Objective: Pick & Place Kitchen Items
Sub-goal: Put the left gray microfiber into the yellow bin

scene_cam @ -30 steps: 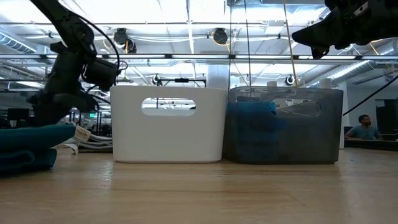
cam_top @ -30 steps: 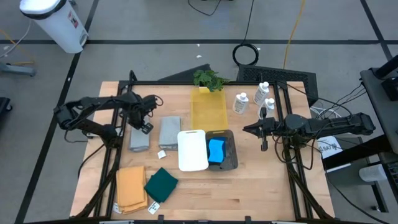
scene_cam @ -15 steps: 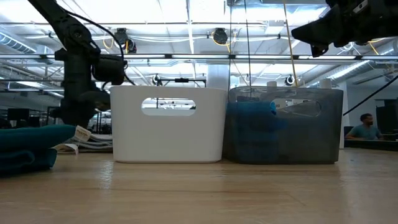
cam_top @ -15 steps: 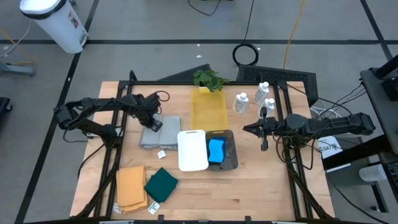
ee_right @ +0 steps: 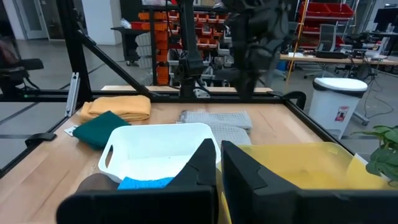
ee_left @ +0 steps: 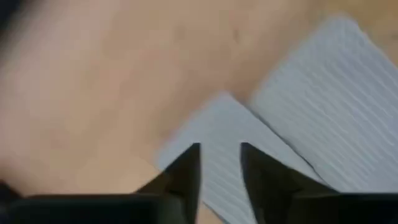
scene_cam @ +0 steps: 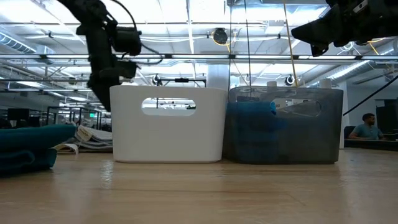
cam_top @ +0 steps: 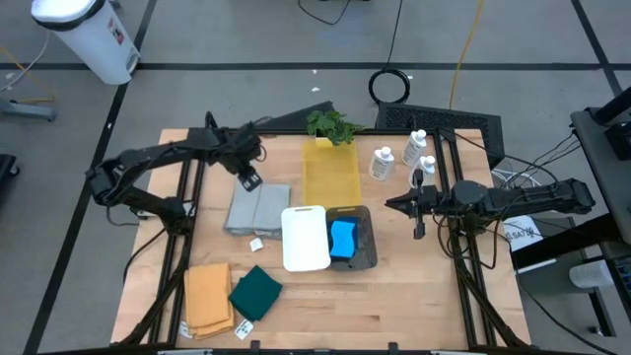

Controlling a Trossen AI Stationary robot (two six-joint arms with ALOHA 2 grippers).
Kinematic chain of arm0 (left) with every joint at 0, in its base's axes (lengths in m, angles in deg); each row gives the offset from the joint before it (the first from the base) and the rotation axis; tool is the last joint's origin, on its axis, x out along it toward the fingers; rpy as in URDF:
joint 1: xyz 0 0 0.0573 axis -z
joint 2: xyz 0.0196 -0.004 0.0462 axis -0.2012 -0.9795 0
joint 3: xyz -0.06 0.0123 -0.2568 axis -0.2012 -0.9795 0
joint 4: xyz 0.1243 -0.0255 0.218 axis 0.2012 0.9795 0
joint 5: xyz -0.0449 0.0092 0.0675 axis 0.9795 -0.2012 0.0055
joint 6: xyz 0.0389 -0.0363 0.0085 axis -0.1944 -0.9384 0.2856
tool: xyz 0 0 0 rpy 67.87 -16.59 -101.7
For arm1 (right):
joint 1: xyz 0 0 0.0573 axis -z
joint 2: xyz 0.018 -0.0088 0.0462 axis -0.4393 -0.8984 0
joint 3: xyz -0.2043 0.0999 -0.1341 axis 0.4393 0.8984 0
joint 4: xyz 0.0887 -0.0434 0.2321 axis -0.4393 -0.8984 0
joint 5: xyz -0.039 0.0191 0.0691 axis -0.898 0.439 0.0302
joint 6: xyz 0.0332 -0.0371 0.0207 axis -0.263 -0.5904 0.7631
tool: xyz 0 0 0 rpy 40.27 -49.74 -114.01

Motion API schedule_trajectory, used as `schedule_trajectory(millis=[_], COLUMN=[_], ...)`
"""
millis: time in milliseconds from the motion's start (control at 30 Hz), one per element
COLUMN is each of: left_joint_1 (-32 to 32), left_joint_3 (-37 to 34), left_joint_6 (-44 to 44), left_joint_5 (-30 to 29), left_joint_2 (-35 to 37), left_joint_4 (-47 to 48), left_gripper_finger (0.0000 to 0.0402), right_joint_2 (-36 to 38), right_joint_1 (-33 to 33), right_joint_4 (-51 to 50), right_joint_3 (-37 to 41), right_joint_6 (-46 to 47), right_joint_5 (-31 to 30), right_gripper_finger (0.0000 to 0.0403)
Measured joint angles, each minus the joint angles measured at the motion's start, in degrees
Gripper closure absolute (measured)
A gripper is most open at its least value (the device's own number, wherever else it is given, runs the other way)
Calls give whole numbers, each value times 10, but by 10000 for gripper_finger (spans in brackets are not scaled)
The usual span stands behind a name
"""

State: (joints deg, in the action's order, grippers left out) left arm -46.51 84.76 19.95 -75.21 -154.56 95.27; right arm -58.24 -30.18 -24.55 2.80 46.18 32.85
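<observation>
Grey ribbed cloths (cam_top: 255,210), orange-tan cloth (cam_top: 207,298), dark green cloth (cam_top: 256,292), bright-blue sponge (cam_top: 342,240), white bin (cam_top: 306,238)

Two grey folded cloths (cam_top: 255,209) lie side by side just below the left gripper (cam_top: 248,180), which hangs above them with a narrow gap between its fingers. One orange-tan cloth (cam_top: 207,298) and one dark green cloth (cam_top: 256,292) sit well away from that gripper, near the table's front edge. Three bins stand between the two grippers: one white bin (cam_top: 306,238), one dark bin (cam_top: 366,247) and one yellow bin (cam_top: 330,175). One blue sponge (cam_top: 342,240) shows inside the dark bin. Three white bottles (cam_top: 382,164) stand near the right gripper (cam_top: 390,204). One leafy plant (cam_top: 332,125) stands behind the yellow bin.
</observation>
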Motion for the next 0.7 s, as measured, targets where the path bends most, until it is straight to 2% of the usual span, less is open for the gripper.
schedule_trajectory(millis=[67,200,300,467,700], left_joint_1=[-17,-68,-102,-136,-147], left_joint_3=[7,3,0,0,0], left_joint_6=[61,130,149,182,234], left_joint_5=[14,128,138,163,157], left_joint_2=[0,-18,-36,-88,-184], left_joint_4=[-6,1,0,-1,25], left_gripper_finger=[230,168,146,144,175], right_joint_2=[0,0,-2,-7,-21], right_joint_1=[0,0,0,0,0], right_joint_4=[0,0,0,-1,0], right_joint_3=[0,0,0,0,0], right_joint_6=[0,0,0,0,0], right_joint_5=[0,0,1,0,0], right_gripper_finger=[403,403,403,403,403])
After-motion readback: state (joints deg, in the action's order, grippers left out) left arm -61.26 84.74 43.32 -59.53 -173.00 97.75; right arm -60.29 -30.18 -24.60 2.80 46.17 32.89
